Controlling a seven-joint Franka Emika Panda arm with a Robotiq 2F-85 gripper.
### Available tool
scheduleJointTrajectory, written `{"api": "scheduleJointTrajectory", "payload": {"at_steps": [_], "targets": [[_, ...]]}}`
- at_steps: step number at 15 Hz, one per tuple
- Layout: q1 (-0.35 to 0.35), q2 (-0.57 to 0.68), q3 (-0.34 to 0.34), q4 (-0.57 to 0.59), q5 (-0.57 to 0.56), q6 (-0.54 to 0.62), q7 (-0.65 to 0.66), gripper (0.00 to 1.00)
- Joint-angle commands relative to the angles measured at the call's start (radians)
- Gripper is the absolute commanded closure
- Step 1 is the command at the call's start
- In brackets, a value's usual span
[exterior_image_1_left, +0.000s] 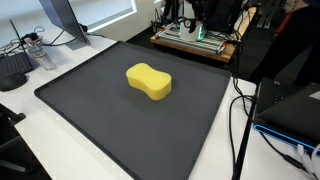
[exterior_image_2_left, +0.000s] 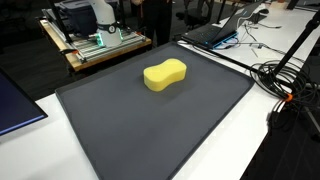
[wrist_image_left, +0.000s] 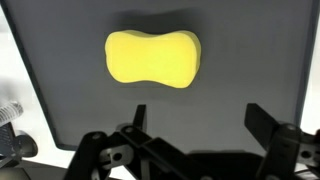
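Yellow sponge is the thing nearest me, so I place it from the biggest thing down. The white surface carries a broad dark mat. The sponge rests flat near the mat's middle, alone, in both exterior views. Past one edge of the mat stands a wooden rack of electronics, and black cables trail beside the mat. In the wrist view the sponge lies ahead of my end effector, a little to the left in that view and well apart from it. Its long axis runs crosswise, parallel to the line between my fingers. My end effector is spread wide and grips nothing. I can read no brand, label or writing anywhere.
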Motion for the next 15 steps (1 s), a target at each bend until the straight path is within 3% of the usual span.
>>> {"api": "scheduleJointTrajectory", "payload": {"at_steps": [1,8,15], "targets": [[0.053,0.141,0.014,0.162,-0.067,-0.094,0.048,0.0],[0.175,0.386,-0.033,0.409,-0.115,-0.253,0.098,0.0],[0.245,0.573,-0.097,0.578,-0.089,-0.36,0.151,0.0]]}}
